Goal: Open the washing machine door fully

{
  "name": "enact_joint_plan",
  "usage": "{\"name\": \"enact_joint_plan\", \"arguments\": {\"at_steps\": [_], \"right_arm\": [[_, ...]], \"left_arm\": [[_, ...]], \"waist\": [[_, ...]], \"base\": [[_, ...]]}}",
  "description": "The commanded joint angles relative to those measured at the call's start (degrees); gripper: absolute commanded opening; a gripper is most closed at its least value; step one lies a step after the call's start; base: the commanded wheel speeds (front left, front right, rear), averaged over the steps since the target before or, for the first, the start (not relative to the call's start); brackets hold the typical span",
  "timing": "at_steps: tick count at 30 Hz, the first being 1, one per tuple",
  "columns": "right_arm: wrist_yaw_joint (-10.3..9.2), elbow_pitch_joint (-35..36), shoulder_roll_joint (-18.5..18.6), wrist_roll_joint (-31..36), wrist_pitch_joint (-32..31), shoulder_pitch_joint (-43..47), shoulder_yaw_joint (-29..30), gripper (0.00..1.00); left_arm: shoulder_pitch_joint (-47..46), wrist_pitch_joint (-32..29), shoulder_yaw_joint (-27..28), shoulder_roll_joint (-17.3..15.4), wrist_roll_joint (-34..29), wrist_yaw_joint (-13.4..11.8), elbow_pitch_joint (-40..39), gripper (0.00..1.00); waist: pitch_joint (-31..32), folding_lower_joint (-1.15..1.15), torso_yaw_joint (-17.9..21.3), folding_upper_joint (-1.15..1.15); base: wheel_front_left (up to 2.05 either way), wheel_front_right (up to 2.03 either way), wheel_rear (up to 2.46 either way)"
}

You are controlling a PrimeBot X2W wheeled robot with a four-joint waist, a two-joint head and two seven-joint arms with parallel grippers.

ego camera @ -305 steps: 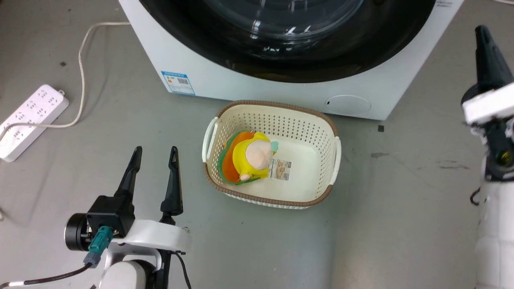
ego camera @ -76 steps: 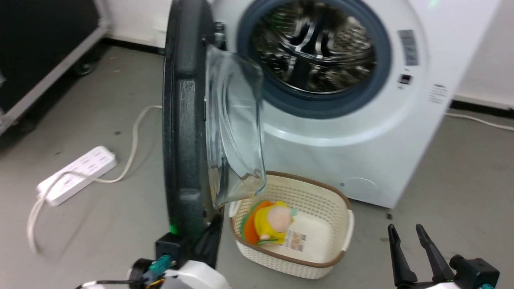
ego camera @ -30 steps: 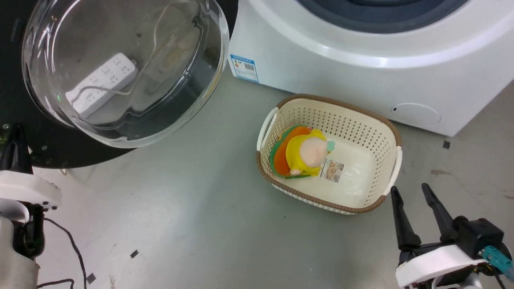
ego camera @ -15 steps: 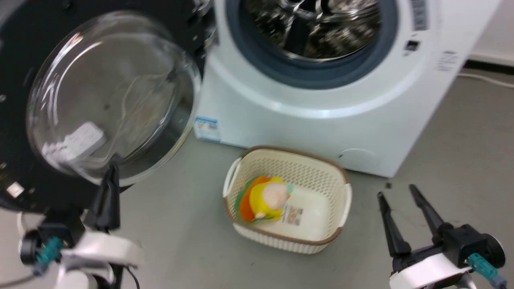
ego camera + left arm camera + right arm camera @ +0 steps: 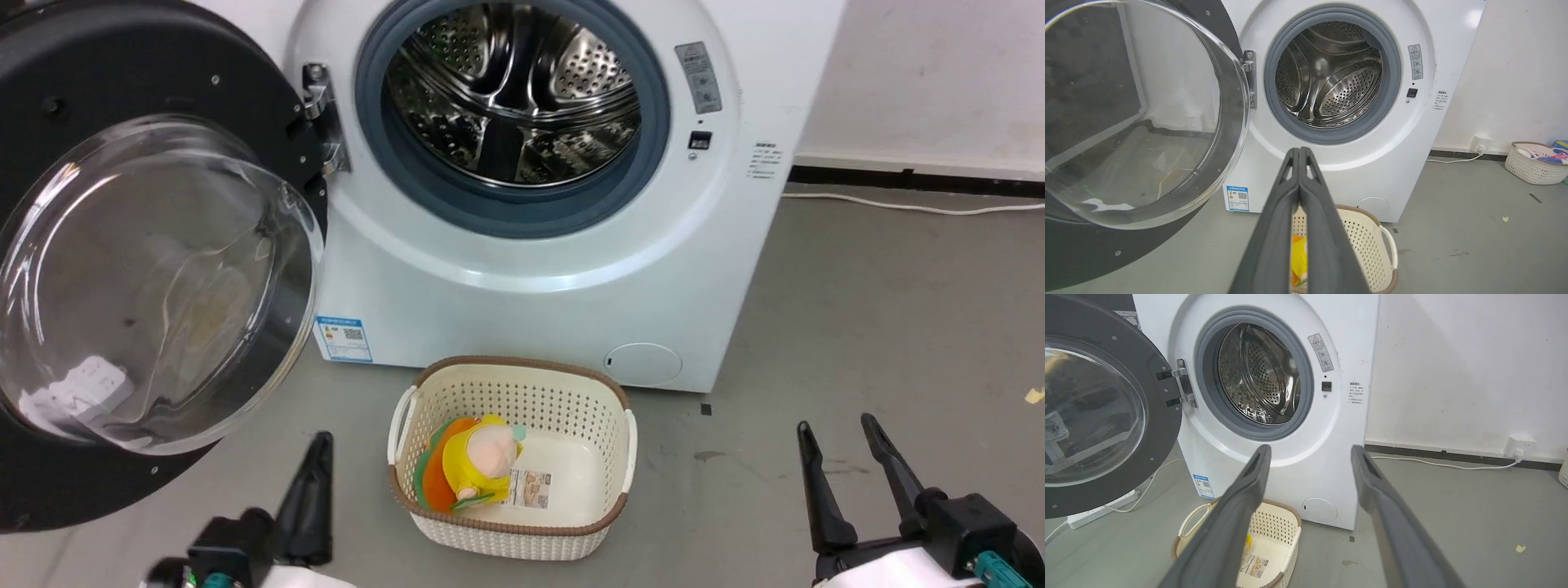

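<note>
Fingers [image 5: 1278, 228] of the left gripper [image 5: 1299, 152] are pressed flat together, clenched on nothing, and they point at the front of the white washing machine [image 5: 522, 310] from low on the left of the head view. The washing machine door [image 5: 122, 65] is swung wide out to the left of the round opening. It hangs on a metal hinge [image 5: 322, 114] at the opening's left edge, and its inner side, with the bulging clear glass bowl [image 5: 155, 278], faces the robot. The door's lower rim is near the left gripper but apart from it. A grey rubber ring [image 5: 506, 216] frames the uncovered opening, with the holed steel drum [image 5: 514, 90] behind it. A blue label [image 5: 343, 339] sits at the machine's lower left corner. On the grey floor [image 5: 898, 327] just in front of the machine stands a cream basket [image 5: 510, 380] with a brown rim. A yellow and orange soft toy [image 5: 478, 461] lies against its left side. The right gripper [image 5: 836, 422] is at the lower right, well to the right of the basket over bare floor, its two fingers spread apart and empty. A white power strip [image 5: 1098, 510] lies on the floor behind the door.
</note>
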State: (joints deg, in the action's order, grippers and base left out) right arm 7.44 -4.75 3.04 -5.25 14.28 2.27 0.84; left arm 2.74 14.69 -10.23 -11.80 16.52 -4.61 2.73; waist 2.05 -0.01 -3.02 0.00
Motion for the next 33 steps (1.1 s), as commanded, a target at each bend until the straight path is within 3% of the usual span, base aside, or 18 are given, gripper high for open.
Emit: {"name": "enact_joint_plan", "arguments": {"at_steps": [1, 2, 3, 15, 23, 24, 33], "right_arm": [[0.05, -0.11, -0.15, -0.35, 0.42, 0.96, -0.03, 1.0], [0.05, -0.37, -0.15, -0.48, 0.44, 1.12, -0.08, 1.0], [0.05, -0.64, -0.15, -0.63, 0.47, 1.24, -0.14, 1.0], [0.05, -2.75, -0.16, -2.41, 0.65, 0.76, -0.99, 1.0], [0.05, -3.26, -0.16, -3.06, 0.71, 0.25, -1.25, 1.0], [0.0, -3.23, -0.01, -2.89, 0.45, 0.69, -1.2, 0.0], [0.0, -2.88, -0.01, -2.54, -0.19, 0.56, -1.17, 0.0]], "left_arm": [[1.0, 0.3, -0.05, 0.26, 0.07, -0.1, 0.16, 0.12], [1.24, 0.3, -0.27, 0.59, 0.0, 0.01, 0.5, 0.85], [1.35, 0.3, -0.38, 0.86, -0.19, 0.06, 0.71, 1.0], [-0.12, 0.3, -1.13, 1.2, -2.41, 0.84, 6.45, 1.0], [-0.59, 0.3, -0.44, 1.59, -3.98, -0.34, 6.0, 1.0], [-0.34, -0.03, -0.4, 1.63, -3.85, -0.15, 6.08, 0.0], [-0.45, -0.74, 0.08, 2.01, -4.35, 0.03, 5.75, 0.0]], "waist": [[0.17, 0.01, 0.23, 0.0], [0.22, 0.01, 0.36, 0.0], [0.25, 0.01, 0.48, 0.0], [0.0, 0.01, 1.31, 0.0], [0.06, 0.01, 1.53, 0.0], [0.06, 0.01, 1.55, 0.0], [-0.03, 0.01, 1.63, 0.0]], "base": [[0.0, 0.0, 0.0], [0.0, 0.0, 0.0], [0.0, 0.0, 0.0], [0.0, 0.0, 0.0], [0.0, 0.0, 0.0], [0.0, 0.0, 0.0], [0.0, 0.0, 0.0]]}}
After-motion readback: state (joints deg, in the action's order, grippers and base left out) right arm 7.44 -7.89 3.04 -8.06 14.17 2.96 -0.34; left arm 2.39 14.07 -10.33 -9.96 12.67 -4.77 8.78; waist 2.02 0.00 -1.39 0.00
